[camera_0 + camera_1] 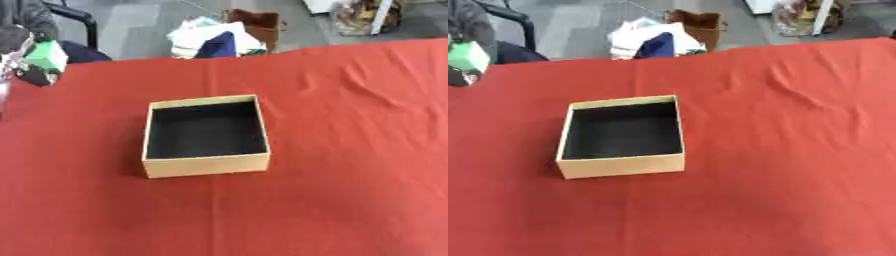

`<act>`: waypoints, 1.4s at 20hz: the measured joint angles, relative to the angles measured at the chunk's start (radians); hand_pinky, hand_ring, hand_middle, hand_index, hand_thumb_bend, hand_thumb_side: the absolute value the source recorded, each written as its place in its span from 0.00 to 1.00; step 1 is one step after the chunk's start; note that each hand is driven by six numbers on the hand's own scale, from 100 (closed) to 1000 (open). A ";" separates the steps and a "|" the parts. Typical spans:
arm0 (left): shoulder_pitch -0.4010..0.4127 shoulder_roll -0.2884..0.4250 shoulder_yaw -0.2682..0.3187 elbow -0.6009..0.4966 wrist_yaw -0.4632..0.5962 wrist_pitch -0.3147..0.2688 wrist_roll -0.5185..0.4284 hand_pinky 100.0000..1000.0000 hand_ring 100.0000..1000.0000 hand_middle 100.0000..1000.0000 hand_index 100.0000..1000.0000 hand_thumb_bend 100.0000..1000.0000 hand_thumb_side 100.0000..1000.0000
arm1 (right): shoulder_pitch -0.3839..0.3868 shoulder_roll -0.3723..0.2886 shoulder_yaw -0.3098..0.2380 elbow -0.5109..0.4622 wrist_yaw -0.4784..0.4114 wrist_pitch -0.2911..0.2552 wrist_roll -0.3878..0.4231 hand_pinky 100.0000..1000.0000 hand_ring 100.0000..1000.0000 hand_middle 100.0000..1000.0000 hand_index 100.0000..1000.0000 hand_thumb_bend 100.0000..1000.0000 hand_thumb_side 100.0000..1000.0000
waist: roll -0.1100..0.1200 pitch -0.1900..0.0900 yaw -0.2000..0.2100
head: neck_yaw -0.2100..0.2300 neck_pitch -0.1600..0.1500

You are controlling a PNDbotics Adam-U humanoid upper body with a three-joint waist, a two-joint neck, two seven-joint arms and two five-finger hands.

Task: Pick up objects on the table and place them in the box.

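A red cloth (pixel 350 150) covers the table in front of me, creased in soft folds toward the far right. On it, a little left of the middle, sits the box (pixel 206 165): rectangular, tan cardboard walls, dark inside, its mouth open upward. At the far left edge my left hand (pixel 19 62) is raised above the cloth's corner, holding a pale green block (pixel 45 55) up off the table; how my fingers lie around it I cannot tell, since the hand is mostly cut off by the edge. My right hand does not show. Beyond the table, on grey floor, lie a brown paper bag (pixel 260 25) and a heap of white and dark blue things (pixel 214 40).
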 measured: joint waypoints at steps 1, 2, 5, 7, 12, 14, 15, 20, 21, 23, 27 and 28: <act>0.007 -0.004 -0.019 -0.046 0.016 -0.029 -0.013 0.74 0.60 0.46 0.76 0.13 0.00 | 0.000 0.000 0.000 0.000 0.001 0.000 0.000 0.62 0.69 0.84 0.93 0.00 0.48 | 0.000 -0.004 0.001 | -0.005 0.000; 0.014 -0.009 -0.040 -0.089 0.031 -0.056 -0.028 0.74 0.60 0.46 0.76 0.13 0.00 | 0.000 -0.001 0.000 0.000 0.002 0.000 0.000 0.62 0.69 0.84 0.93 0.00 0.48 | 0.000 -0.006 0.002 | -0.009 0.000; 0.033 -0.031 -0.111 -0.219 0.079 -0.131 -0.090 0.75 0.61 0.47 0.77 0.13 0.00 | 0.000 -0.002 0.000 0.000 0.002 -0.001 0.003 0.62 0.69 0.84 0.93 0.00 0.48 | -0.002 -0.007 0.006 | -0.020 0.004; 0.040 -0.046 -0.162 -0.305 0.116 -0.177 -0.135 0.75 0.60 0.47 0.77 0.13 0.00 | 0.000 -0.002 0.001 0.000 0.003 -0.001 0.006 0.62 0.69 0.84 0.93 0.00 0.48 | -0.003 -0.009 0.006 | -0.027 0.008; 0.050 -0.068 -0.277 -0.482 0.214 -0.256 -0.243 0.75 0.60 0.47 0.78 0.13 0.00 | 0.000 -0.002 0.004 0.001 0.003 -0.001 0.010 0.62 0.69 0.84 0.93 0.00 0.48 | -0.006 -0.012 0.006 | -0.042 0.015; 0.055 -0.076 -0.315 -0.525 0.251 -0.273 -0.285 0.75 0.60 0.47 0.78 0.13 0.00 | 0.000 -0.002 0.006 0.002 0.003 -0.002 0.011 0.62 0.69 0.83 0.93 0.00 0.48 | -0.006 -0.012 0.006 | -0.049 0.017; 0.059 -0.080 -0.331 -0.540 0.265 -0.278 -0.304 0.75 0.60 0.47 0.77 0.13 0.00 | 0.000 -0.002 0.006 0.002 0.003 -0.002 0.011 0.62 0.69 0.83 0.93 0.00 0.48 | -0.006 -0.012 0.007 | -0.054 0.017; 0.089 -0.111 -0.393 -0.560 0.312 -0.293 -0.381 0.74 0.61 0.48 0.77 0.13 0.00 | 0.000 -0.002 0.006 0.004 0.003 -0.003 0.012 0.62 0.69 0.83 0.93 0.00 0.48 | -0.006 -0.011 0.005 | -0.067 0.018; 0.097 -0.119 -0.402 -0.558 0.315 -0.296 -0.392 0.74 0.61 0.48 0.77 0.13 0.00 | 0.000 -0.002 0.006 0.004 0.003 -0.003 0.012 0.62 0.69 0.83 0.93 0.00 0.48 | -0.005 -0.011 0.005 | -0.069 0.018; 0.111 -0.134 -0.418 -0.549 0.315 -0.303 -0.406 0.75 0.63 0.52 0.80 0.16 0.00 | -0.001 -0.002 0.006 0.004 0.003 -0.003 0.012 0.62 0.69 0.83 0.93 0.00 0.48 | -0.004 -0.008 0.004 | -0.071 0.018; 0.133 -0.157 -0.439 -0.535 0.296 -0.321 -0.410 0.77 0.70 0.65 0.86 0.25 0.00 | -0.001 -0.002 0.006 0.004 0.003 -0.003 0.012 0.62 0.69 0.83 0.93 0.00 0.48 | -0.003 -0.006 0.004 | -0.074 0.018; 0.137 -0.159 -0.442 -0.535 0.284 -0.325 -0.405 0.78 0.71 0.67 0.88 0.27 0.00 | -0.001 -0.002 0.006 0.004 0.003 -0.003 0.012 0.62 0.69 0.83 0.93 0.00 0.48 | -0.003 -0.006 0.004 | -0.075 0.018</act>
